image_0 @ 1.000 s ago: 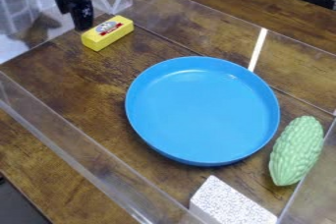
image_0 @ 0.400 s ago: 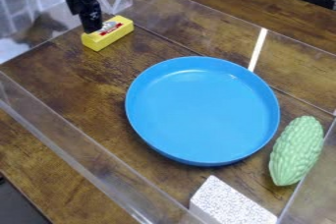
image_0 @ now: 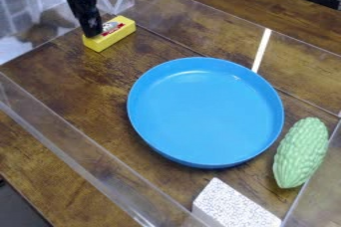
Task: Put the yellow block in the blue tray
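Observation:
The yellow block (image_0: 112, 33), a small bar with a red-and-white sticker on top, lies on the wooden table at the far left. My black gripper (image_0: 88, 24) hangs right at the block's left end, covering part of it. Its fingers point down and look open, and whether they touch the block is unclear. The block rests flat on the table. The blue tray (image_0: 160, 121), a large round shallow dish, sits empty in the middle, well to the right of the block and nearer the camera.
A bumpy green oval object (image_0: 301, 151) lies right of the tray. A white speckled sponge block (image_0: 234, 207) sits at the front edge. Clear plastic walls (image_0: 54, 121) fence the wooden table.
The gripper has shifted slightly right and down, closing in on the left end of the yellow block. Block and tray have not moved.

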Controlling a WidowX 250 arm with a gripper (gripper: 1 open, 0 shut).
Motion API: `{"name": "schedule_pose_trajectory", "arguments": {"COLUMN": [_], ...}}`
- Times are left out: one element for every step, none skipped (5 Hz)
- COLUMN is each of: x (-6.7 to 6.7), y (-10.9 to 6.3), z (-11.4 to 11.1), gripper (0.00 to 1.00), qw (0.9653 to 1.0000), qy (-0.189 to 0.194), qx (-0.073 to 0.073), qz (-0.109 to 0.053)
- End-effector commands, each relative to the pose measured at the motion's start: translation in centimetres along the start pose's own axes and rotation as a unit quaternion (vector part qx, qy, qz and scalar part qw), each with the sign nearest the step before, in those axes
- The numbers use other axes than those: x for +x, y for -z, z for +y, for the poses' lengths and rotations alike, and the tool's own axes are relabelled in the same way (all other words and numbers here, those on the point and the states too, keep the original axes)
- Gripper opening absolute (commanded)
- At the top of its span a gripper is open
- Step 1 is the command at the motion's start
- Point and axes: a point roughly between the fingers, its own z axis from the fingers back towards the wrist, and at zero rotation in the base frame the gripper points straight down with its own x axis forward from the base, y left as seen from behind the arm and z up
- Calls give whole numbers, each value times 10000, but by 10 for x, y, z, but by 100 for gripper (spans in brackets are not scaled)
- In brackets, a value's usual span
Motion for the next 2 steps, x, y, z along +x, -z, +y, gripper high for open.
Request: {"name": "schedule_pose_trajectory", "arguments": {"x": [-4,0], "y": [-3,4], "z": [14,22], "gripper": [100,100], "qw": [9997,9994], "qy": [-10,164], "qx": [239,254], "qz": [-104,-157]}}
